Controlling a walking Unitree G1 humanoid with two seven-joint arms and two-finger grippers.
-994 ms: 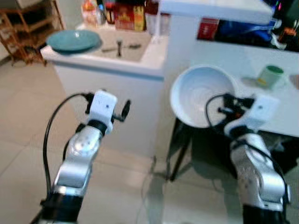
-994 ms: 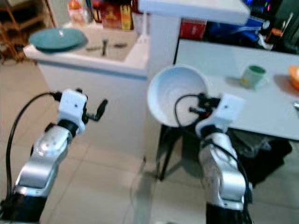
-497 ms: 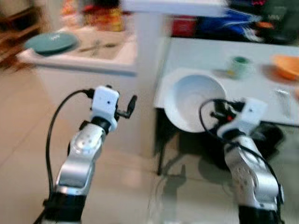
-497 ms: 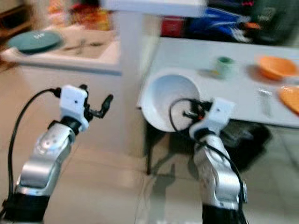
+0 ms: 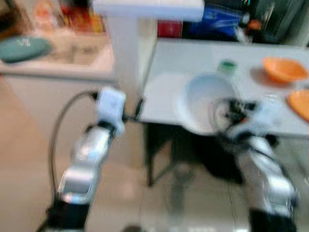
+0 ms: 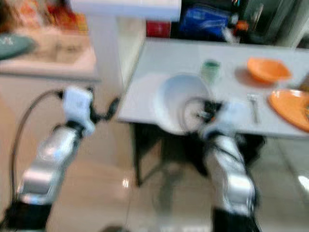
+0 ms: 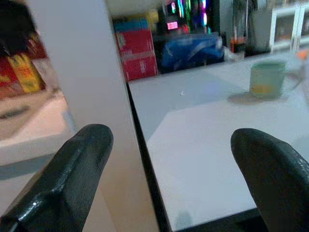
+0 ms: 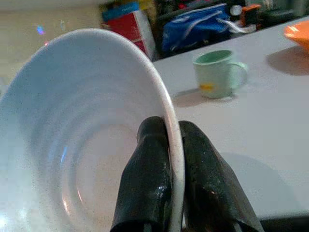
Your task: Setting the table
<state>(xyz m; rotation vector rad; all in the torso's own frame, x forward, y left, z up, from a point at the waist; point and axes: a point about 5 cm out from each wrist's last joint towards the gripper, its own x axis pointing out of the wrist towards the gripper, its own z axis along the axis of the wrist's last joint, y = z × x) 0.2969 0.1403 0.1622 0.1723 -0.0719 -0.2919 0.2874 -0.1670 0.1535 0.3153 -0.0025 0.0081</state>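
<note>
My right gripper (image 8: 171, 145) is shut on the rim of a white bowl (image 8: 82, 140), one finger inside and one outside. In the eye views the white bowl (image 5: 205, 101) hangs tilted over the near edge of the white table (image 5: 169, 63). On that table stand a green mug (image 6: 210, 70), an orange bowl (image 6: 267, 69), an orange plate (image 6: 292, 104) and a piece of cutlery (image 6: 253, 104). My left gripper (image 5: 137, 110) is open, empty, level with the table's near left corner. The left wrist view has its fingers (image 7: 72, 169) wide apart facing the table edge and the mug (image 7: 268, 79).
A white pillar (image 5: 125, 53) rises left of the table. Beyond it a counter (image 5: 53, 60) carries a teal plate (image 5: 21, 48) and packets. Dark bags lie under the table. Tiled floor (image 5: 29, 145) lies open to my left. The eye views are blurred.
The camera has swung right and closer to the table, so the orange plate came into view. The white bowl stays in my right gripper, and now hangs over the table's edge.
</note>
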